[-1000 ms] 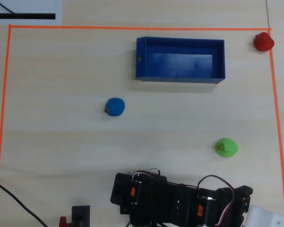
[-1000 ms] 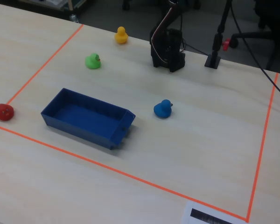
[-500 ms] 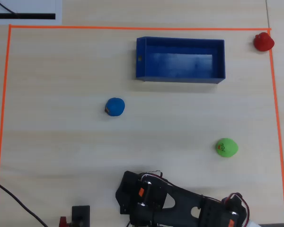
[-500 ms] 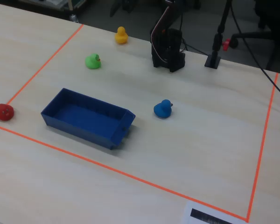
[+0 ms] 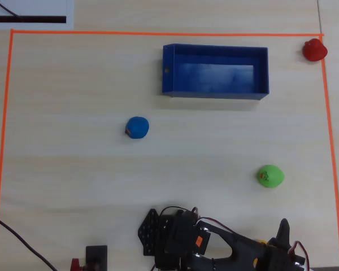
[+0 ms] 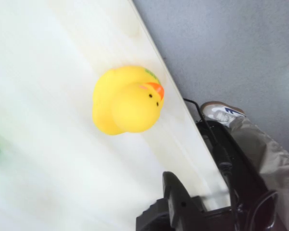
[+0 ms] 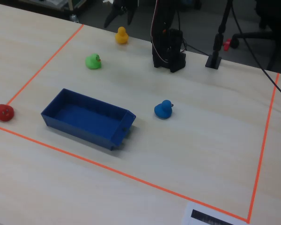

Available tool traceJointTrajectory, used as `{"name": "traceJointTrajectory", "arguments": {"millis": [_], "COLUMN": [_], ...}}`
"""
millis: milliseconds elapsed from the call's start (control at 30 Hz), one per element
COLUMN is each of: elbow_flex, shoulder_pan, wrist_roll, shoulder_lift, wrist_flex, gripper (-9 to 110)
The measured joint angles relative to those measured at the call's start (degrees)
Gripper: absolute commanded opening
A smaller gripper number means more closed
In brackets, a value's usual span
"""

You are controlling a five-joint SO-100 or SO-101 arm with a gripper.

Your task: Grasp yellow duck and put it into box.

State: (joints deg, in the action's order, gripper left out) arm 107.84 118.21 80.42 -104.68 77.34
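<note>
So your gripper (image 7: 121, 16) hangs spread just above the duck (image 7: 122, 35), lined up to pinch; box (image 7: 54, 104) sits empty, well apart.

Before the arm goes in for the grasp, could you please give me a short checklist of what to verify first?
1. Yellow duck upright, free on the table: ok.
2. Gripper open above the duck: ok; jaws spread.
3. Duck centred between the fingers: cannot tell.
4. Box empty: ok.
5. Green toy apart from the duck: ok.
6. Blue toy outside the box: ok.
</note>
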Motion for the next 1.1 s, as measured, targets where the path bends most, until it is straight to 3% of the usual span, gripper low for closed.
{"name": "traceJointTrajectory", "arguments": {"millis": [467,700,1100], "elbow_flex": [-2.6,3.4,19.3], "shoulder_pan": [1.8,1.8,1.8], "wrist_roll": [2.4,3.1,6.4], "shoulder_lift": [8.5,10.0,-3.9], "wrist_flex": [-8.3,-20.4,-22.5], "gripper": [56,57,58]}}
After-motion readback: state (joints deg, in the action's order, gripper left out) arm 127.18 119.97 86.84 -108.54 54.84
